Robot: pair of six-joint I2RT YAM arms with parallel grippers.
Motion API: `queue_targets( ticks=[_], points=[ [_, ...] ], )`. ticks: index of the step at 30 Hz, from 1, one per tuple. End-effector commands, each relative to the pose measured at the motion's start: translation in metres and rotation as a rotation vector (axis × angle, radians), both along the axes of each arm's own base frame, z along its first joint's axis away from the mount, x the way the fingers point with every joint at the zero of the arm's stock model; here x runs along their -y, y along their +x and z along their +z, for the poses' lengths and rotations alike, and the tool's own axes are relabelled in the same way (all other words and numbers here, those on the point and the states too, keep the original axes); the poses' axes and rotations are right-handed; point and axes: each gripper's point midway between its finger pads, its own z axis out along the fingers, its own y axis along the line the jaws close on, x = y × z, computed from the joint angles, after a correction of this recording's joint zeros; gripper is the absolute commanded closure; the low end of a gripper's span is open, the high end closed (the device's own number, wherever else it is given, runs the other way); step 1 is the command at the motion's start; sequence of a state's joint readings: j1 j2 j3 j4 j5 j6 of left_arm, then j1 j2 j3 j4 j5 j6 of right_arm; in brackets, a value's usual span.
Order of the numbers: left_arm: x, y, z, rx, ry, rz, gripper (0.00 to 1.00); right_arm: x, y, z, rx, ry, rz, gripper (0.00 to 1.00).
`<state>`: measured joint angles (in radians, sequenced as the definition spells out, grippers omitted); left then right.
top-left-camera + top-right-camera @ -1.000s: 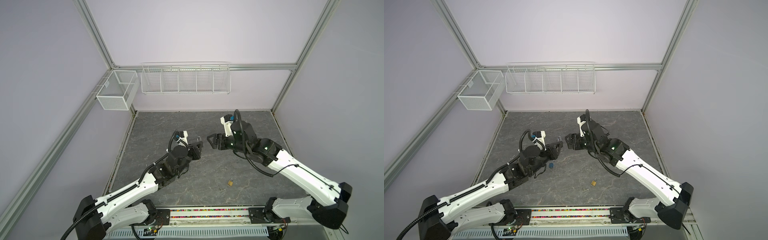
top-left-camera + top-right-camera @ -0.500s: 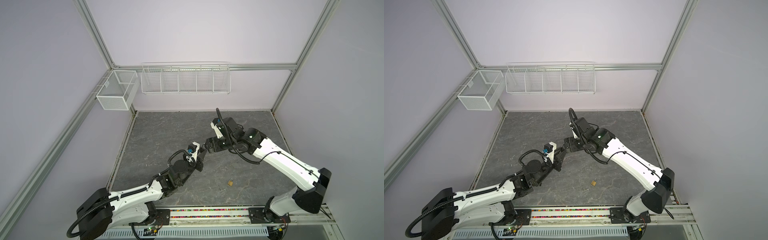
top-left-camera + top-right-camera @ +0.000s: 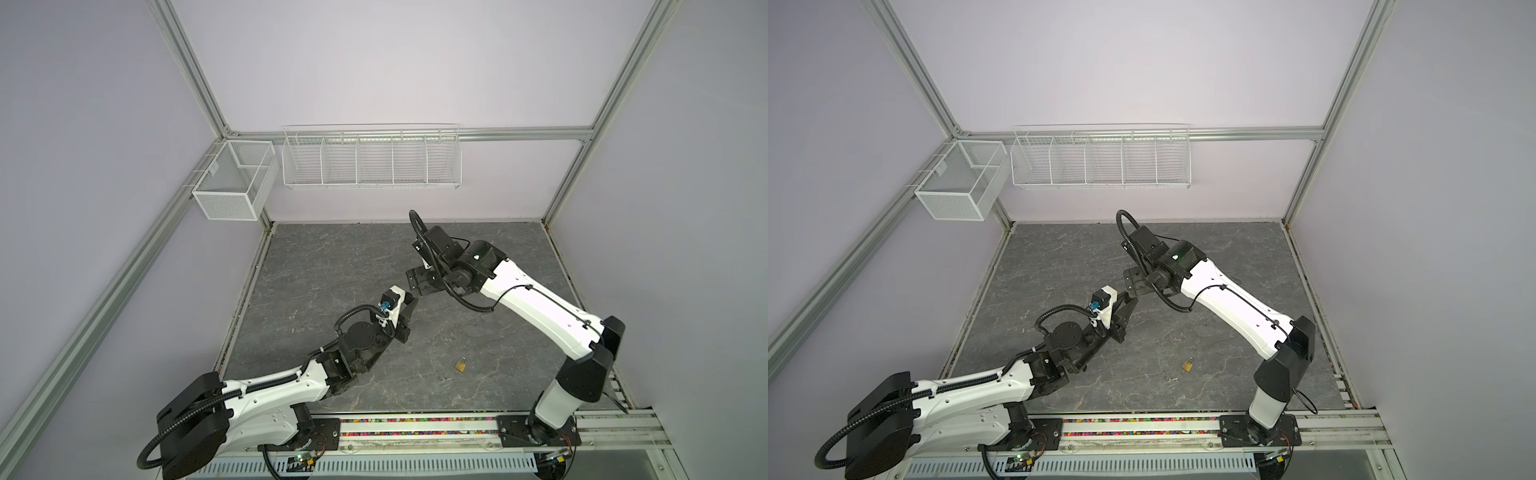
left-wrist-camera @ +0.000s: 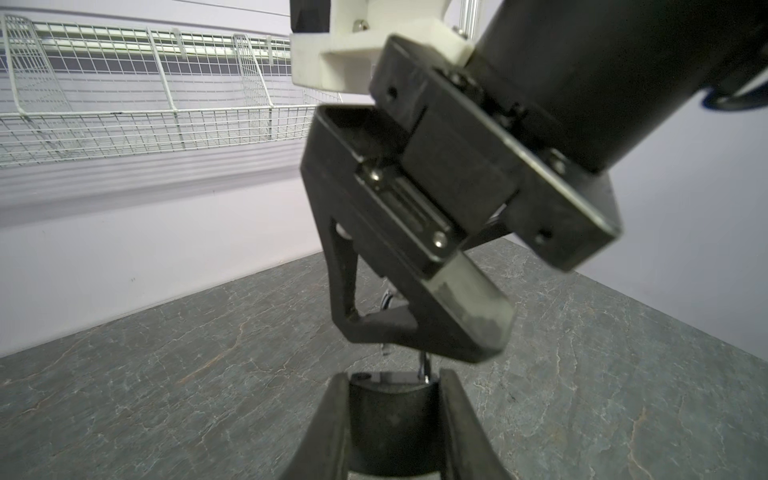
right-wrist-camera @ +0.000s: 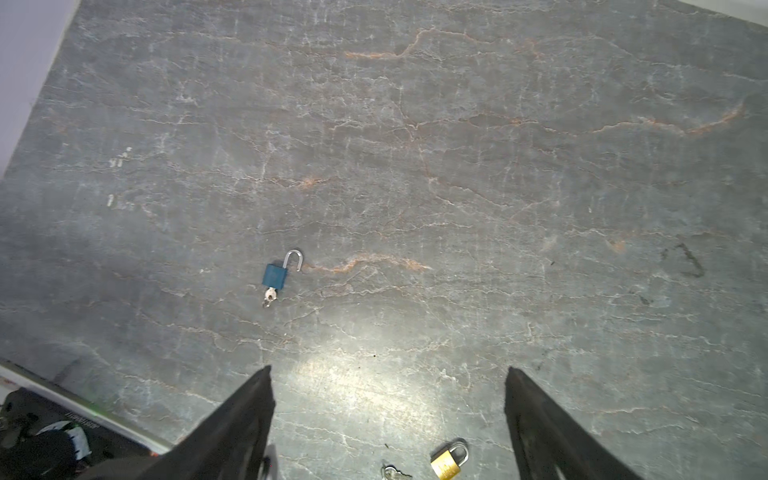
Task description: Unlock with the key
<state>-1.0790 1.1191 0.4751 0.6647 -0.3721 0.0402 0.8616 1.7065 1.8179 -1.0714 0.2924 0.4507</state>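
– Padlocks: where do they lie?
– Both are on the desk. The blue padlock lies flat in the right wrist view with its shackle swung open. The key sits in the keyhole at its base. It does not show in the top views.
– And the other one?
– The brass padlock lies toward the front of the desk, well apart from the blue one, and its shackle looks closed. A small silvery key-like piece lies just beside it. The frame edge cuts it off, so I won't swear to what it is.
– How is the right pincer?
– The right pincer hangs above the desk with its fingers spread wide and nothing between them. The blue padlock lies beyond the fingertips, apart from them.
– And the left pincer?
– The left pincer faces the right one, whose body fills the space just ahead in the left wrist view. In both top views their tips come close together over the middle of the desk, and I cannot tell whether they touch. Its fingers stand a little apart. A silvery sliver shows by one fingertip, too blurred to name. Whether anything is pinched, I cannot tell.
– Anything else?
– A white wire rack hangs on the back wall, with a mesh basket near it on the side wall.
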Motion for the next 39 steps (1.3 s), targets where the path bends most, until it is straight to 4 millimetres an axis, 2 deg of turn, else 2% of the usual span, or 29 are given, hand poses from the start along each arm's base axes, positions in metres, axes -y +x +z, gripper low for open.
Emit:
queue_targets(
  ticks=[1, 14, 19, 23, 26, 29, 35, 37, 39],
  points=[
    [-0.001, -0.001, 0.011, 0.065, -0.008, 0.004, 1.00, 0.018, 0.000, 0.007, 0.002, -0.079, -0.006, 0.11],
    [-0.007, -0.006, 0.012, 0.110, 0.007, 0.001, 1.00, 0.023, -0.012, 0.006, -0.080, -0.060, 0.070, 0.09],
    [-0.006, -0.009, 0.013, 0.113, -0.008, -0.016, 1.00, 0.016, -0.020, 0.007, -0.087, -0.008, 0.132, 0.09],
    [-0.007, -0.008, 0.013, 0.110, -0.008, -0.008, 1.00, 0.025, -0.019, 0.023, -0.038, 0.014, 0.131, 0.09],
    [-0.007, -0.008, 0.015, 0.109, -0.016, -0.010, 1.00, 0.028, -0.022, 0.023, -0.040, 0.027, 0.133, 0.09],
    [-0.006, -0.006, 0.012, 0.104, -0.012, -0.004, 1.00, 0.039, -0.018, 0.024, -0.020, 0.007, 0.098, 0.08],
    [-0.004, -0.003, 0.010, 0.094, -0.013, 0.008, 1.00, 0.021, -0.036, 0.051, 0.044, 0.143, 0.209, 0.08],
    [-0.003, -0.002, 0.010, 0.091, -0.009, 0.007, 1.00, 0.017, -0.039, 0.050, 0.039, 0.149, 0.221, 0.07],
    [-0.002, -0.002, 0.012, 0.092, -0.010, 0.007, 1.00, 0.014, -0.039, 0.039, 0.005, 0.142, 0.221, 0.07]
  ],
)
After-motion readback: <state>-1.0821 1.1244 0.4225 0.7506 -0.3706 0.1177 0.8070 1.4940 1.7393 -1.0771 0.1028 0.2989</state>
